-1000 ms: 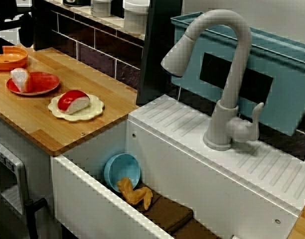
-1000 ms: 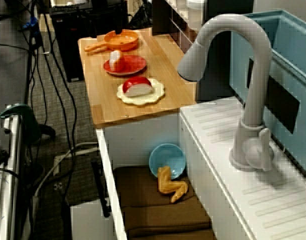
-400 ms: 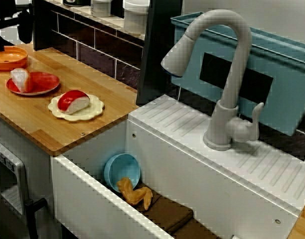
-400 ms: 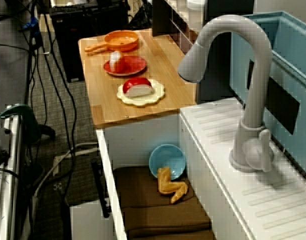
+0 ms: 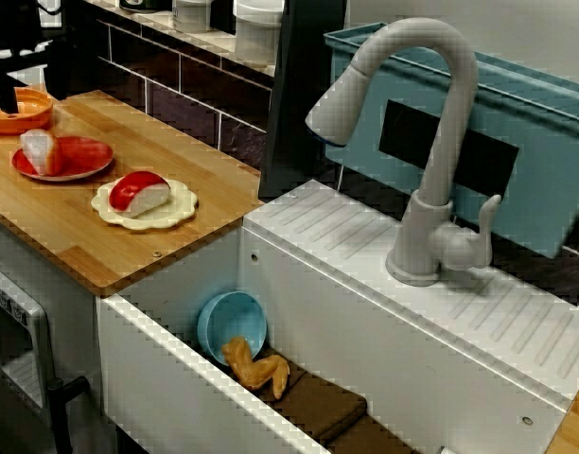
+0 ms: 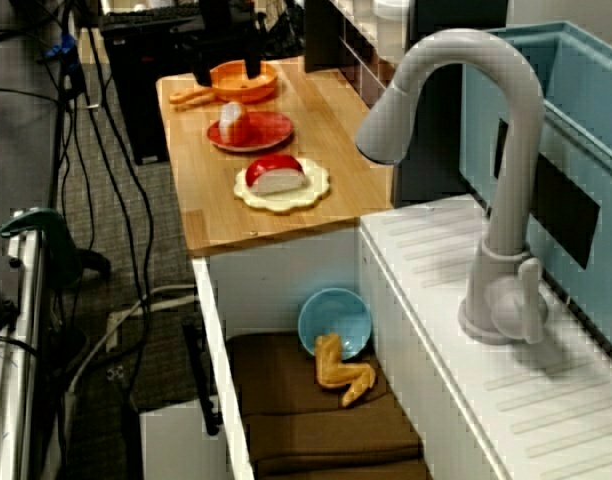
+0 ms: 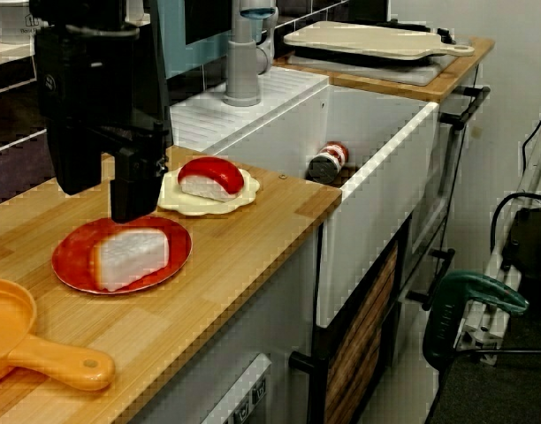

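View from sink side: end effector (image 5: 25, 83) open, fingers apart, hanging over red plate, in front of pan (image 5: 23, 113) at far end of counter (image 5: 72, 227). Red plate (image 5: 81, 159) just beside pan.

View from above: both fingers raised in front of pan; no contact.

View from counter end: end effector looms large; pan at lower left, handle pointing right.

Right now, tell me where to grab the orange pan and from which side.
Probably the orange pan by its handle, from straight above, jaws across its width: it is narrow, lies flat on the counter and juts clear of the red plate. The open gripper hangs over the red plate.
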{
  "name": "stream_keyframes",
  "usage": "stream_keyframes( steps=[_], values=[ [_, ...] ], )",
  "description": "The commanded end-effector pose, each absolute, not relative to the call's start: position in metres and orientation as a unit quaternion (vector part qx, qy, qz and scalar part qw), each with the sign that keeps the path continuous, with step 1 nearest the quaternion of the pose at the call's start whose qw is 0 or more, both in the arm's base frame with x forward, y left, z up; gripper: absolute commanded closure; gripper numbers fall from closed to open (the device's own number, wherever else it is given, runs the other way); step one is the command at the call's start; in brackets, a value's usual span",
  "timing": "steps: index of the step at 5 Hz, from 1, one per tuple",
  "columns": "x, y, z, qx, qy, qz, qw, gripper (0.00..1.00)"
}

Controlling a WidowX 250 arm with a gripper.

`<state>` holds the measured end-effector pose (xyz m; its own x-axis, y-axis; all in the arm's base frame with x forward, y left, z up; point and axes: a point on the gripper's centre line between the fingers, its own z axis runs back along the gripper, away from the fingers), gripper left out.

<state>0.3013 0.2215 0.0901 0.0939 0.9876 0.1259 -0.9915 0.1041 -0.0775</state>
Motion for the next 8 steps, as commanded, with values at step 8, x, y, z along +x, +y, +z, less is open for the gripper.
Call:
stream_keyframes(
  steps=[8],
  values=[
    [0.298, 0.212, 0.065, 0.034, -0.099, 0.639, 0.762, 0.0]
  ],
)
